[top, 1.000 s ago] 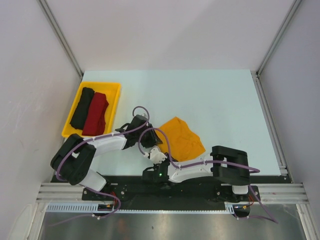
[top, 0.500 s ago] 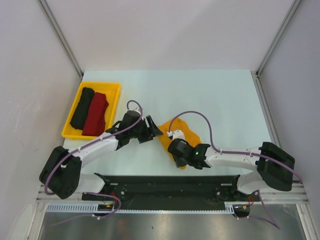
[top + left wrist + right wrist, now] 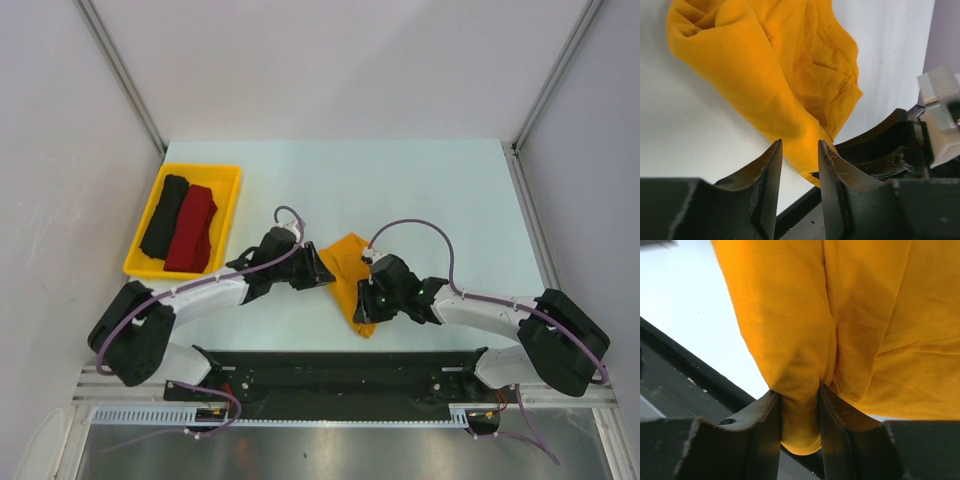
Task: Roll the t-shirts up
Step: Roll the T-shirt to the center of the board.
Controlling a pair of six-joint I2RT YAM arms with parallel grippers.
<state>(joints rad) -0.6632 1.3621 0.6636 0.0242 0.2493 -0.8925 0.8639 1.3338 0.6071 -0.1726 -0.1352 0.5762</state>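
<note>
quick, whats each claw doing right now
left claw: narrow gap at the edge of the mustard t-shirt, cannot tell if it grips
right claw: closed, pinching a fold of the mustard t-shirt

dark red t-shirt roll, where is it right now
In the top external view the dark red t-shirt roll lies in the yellow tray at the table's far-left corner, close beside the black t-shirt roll.

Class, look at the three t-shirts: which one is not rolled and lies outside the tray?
The mustard orange-yellow t-shirt, crumpled on the table; the black t-shirt and dark red t-shirt lie rolled side by side in the yellow tray.
</note>
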